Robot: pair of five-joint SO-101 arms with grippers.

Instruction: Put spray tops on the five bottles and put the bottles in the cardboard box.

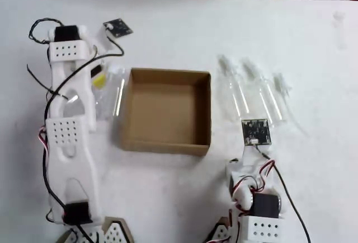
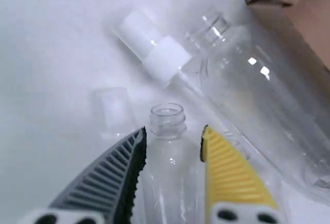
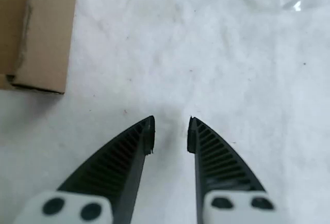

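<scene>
cardboard box [image 1: 166, 139]: brown, square, matte walls, open top, brown floor in plain view, mid table
left gripper [image 2: 173, 130]: ribbed grey and yellow fingers, clamped on either side of the small bottle
small bottle [image 2: 167, 182]: clear plastic, round open neck, just left of the box
big bottle [image 2: 247, 79]: clear, glossy, threaded neck, just beside the box wall
spray top [image 2: 154, 48]: white, cylindrical, lying by both bottle necks
right gripper [image 3: 170, 131]: black ribbed fingers, narrow gap, over white table [image 3: 232, 53]
other bottles [image 1: 265, 100]: clear, side by side, right of the box

Looked straight down from high over the whole surface [image 1: 168, 30]. Peered close along the left end effector [image 2: 174, 131] and right end effector [image 3: 170, 121]. Shared the cardboard box [image 1: 166, 142] among all three.
</scene>
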